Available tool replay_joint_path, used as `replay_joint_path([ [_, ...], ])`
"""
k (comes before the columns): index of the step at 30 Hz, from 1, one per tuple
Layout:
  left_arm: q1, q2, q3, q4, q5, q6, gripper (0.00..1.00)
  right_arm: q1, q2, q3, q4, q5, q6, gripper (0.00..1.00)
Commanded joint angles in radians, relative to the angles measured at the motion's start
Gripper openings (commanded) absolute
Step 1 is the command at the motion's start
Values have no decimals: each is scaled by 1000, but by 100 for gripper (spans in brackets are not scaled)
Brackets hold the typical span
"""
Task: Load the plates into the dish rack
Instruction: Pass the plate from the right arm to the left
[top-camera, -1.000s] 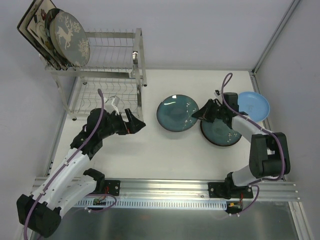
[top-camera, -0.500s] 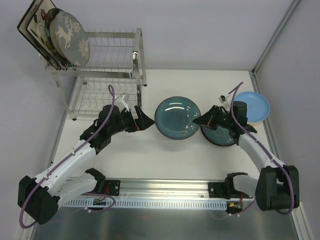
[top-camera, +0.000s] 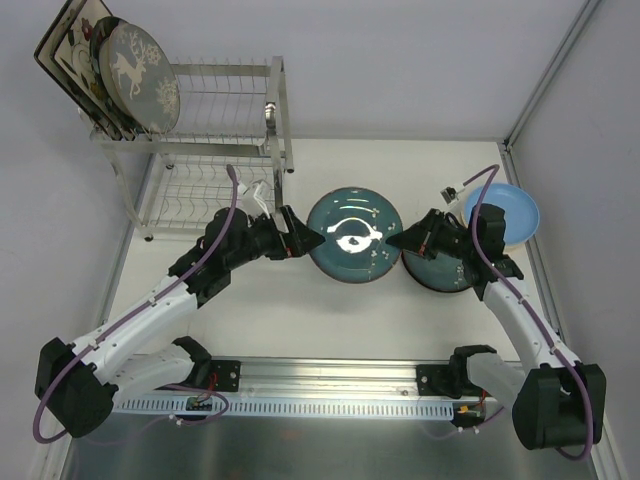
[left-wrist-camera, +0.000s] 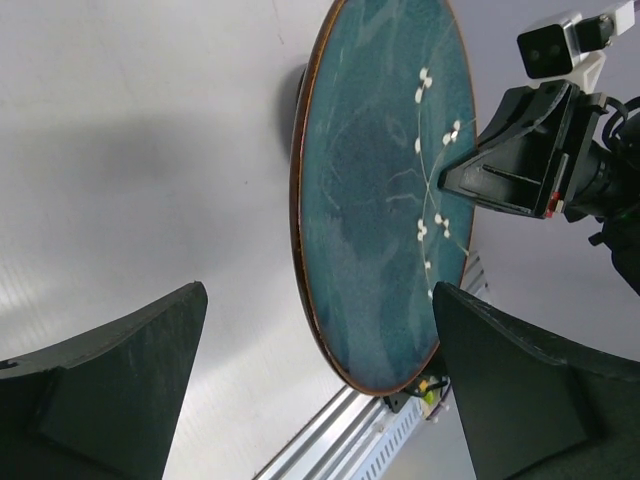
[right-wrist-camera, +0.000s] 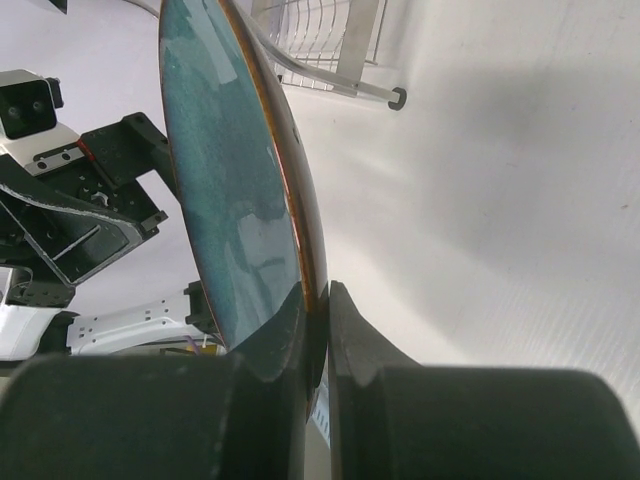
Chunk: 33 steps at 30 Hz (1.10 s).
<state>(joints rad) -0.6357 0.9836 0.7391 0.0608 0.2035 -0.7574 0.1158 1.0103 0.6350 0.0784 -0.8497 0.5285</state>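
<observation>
Teal plate (top-camera: 352, 228) pinched by right end effector (top-camera: 393, 241), left end effector (top-camera: 306, 236) splayed

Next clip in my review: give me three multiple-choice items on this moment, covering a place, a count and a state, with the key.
1. Where in the rack do plates stand?
A) top tier, left end
B) bottom tier
C) top tier, right end

2. How many teal plates are outside the rack?
A) one
B) two
C) four

3. How is the left tool?
A) shut on the rack
B) shut on a plate
C) open

Key:
1 A, they lean at the rack's upper left corner.
2 B, one is gripped by the right tool, and another lies on the table under that arm.
3 C, its jaws stand wide apart beside the held plate's edge.
</observation>
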Motion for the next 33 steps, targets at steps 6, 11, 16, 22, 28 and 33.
replay_joint_path([
  [6, -41, 27, 37, 119, -3, -25, 91, -2, -75, 97, 161, -112, 77, 0],
  [11, -59, 44, 39, 155, 2, -48, 86, -2, -82, 114, 173, -118, 87, 1],
  [16, -76, 73, 42, 212, 7, -86, 78, -1, -90, 123, 176, -121, 84, 0],
  [22, -87, 84, 39, 240, -1, -123, 60, 2, -95, 117, 178, -118, 77, 1],
  [28, -87, 79, 40, 255, -9, -151, 35, 4, -98, 112, 152, -115, 47, 1],
  [33, -87, 92, 46, 263, 0, -161, 23, 4, -96, 117, 133, -109, 30, 1],
])
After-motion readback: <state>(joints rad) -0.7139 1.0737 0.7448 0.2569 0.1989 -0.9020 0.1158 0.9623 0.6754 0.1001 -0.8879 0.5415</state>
